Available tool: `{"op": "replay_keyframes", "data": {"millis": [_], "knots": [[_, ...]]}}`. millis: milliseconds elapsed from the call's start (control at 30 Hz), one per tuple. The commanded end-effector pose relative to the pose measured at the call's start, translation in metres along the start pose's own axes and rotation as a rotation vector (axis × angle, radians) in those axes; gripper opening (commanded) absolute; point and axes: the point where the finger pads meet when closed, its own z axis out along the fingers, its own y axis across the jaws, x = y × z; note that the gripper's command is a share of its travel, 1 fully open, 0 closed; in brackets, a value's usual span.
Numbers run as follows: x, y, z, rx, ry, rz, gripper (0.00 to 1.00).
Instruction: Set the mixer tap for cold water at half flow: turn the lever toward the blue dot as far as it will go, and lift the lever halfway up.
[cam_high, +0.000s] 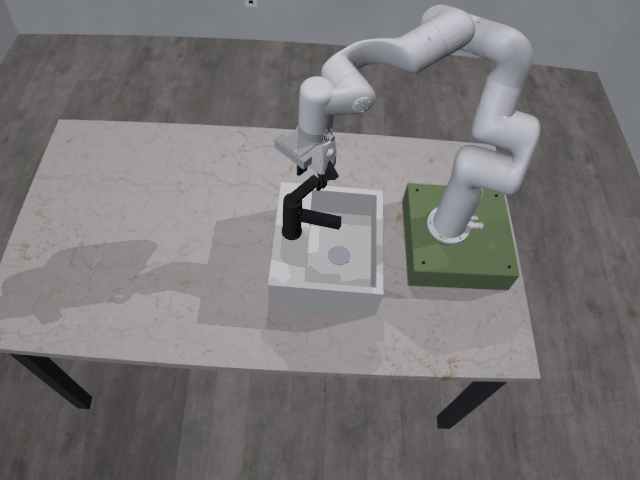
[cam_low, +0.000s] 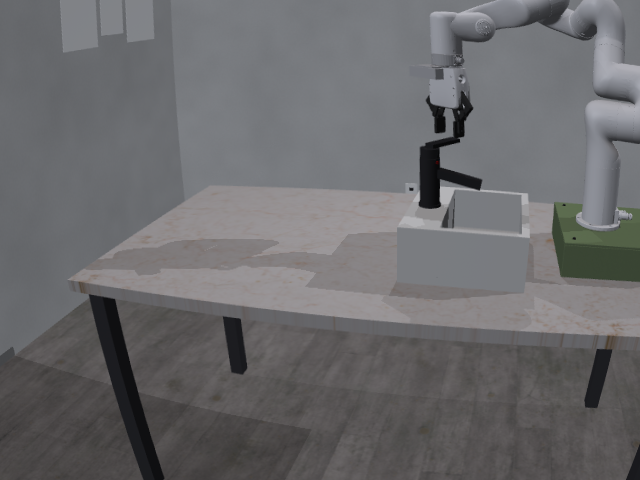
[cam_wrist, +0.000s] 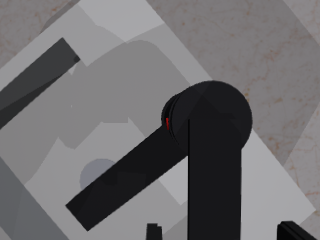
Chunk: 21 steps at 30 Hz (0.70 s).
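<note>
A black mixer tap stands at the middle of the left side of a white sink block. Its spout reaches over the basin. Its lever points away from the spout toward the far side and slopes slightly upward; it also shows in the exterior view. A red dot shows on the tap body in the wrist view; I see no blue dot. My gripper is open, its fingers just above the lever's outer end. The fingertips show at the bottom edge of the wrist view.
The sink basin has a round grey drain. The arm's green base block stands right of the sink on the marble table. The table's left part holds only shadows.
</note>
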Motion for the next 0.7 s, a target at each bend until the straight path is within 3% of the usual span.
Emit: {"op": "replay_keyframes", "data": {"millis": [0, 267, 667], "knots": [[0.001, 0.000, -0.016, -0.002, 0.003, 0.000, 0.67], [0.001, 0.000, -0.032, -0.002, 0.003, 0.000, 0.67], [0.001, 0.000, -0.037, -0.002, 0.003, 0.000, 0.67]]}}
